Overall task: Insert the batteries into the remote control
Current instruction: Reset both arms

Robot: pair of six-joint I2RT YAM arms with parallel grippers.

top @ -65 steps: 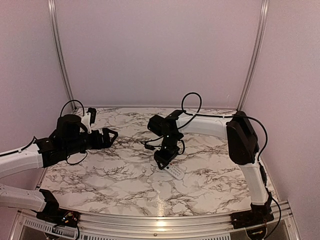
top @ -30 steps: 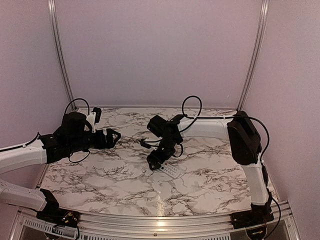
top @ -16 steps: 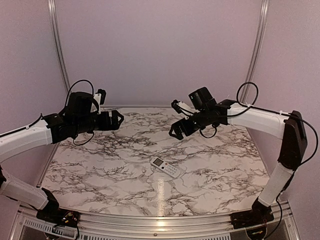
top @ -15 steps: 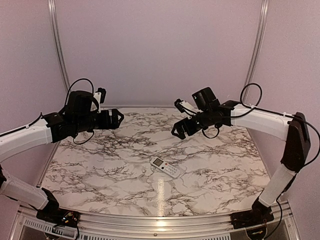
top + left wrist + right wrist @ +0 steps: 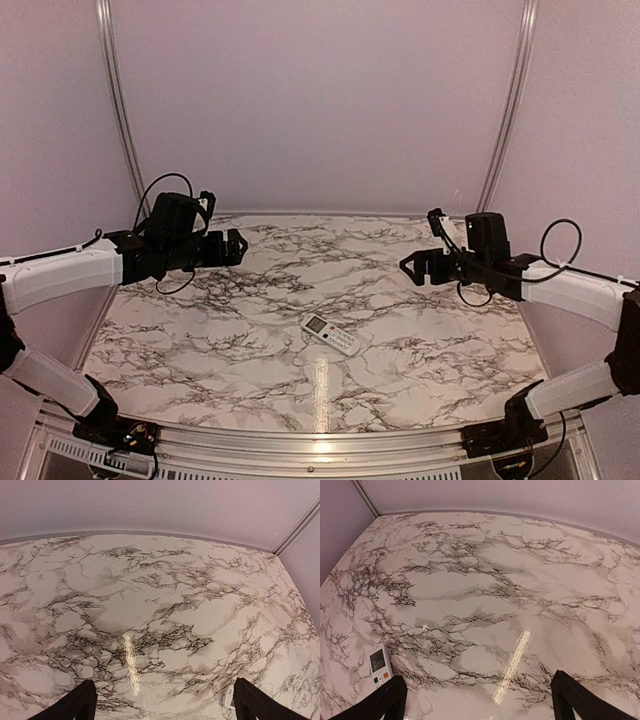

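Observation:
The remote control [image 5: 332, 335] is a small white bar lying flat, buttons and display up, near the middle of the marble table [image 5: 250, 370]. Its display end shows at the left edge of the right wrist view [image 5: 379, 665]. A white sliver of the remote [image 5: 228, 697] peeks beside the right finger in the left wrist view. My left gripper [image 5: 232, 247] hovers open high over the back left, nothing between its fingers [image 5: 75, 706]. My right gripper [image 5: 412, 266] hangs open over the right side, well away from the remote, its fingers [image 5: 572, 700] bare. The batteries are out of view.
Plain walls with aluminium uprights [image 5: 118, 110] close off the table at the back and sides. A metal rail [image 5: 320, 445] runs along the near edge between the arm bases. Cables loop off both wrists.
My right arm has lifted off the remote and swung back to the right, opening fully. The left arm has drawn slightly toward the back. The remote lies uncovered on the table.

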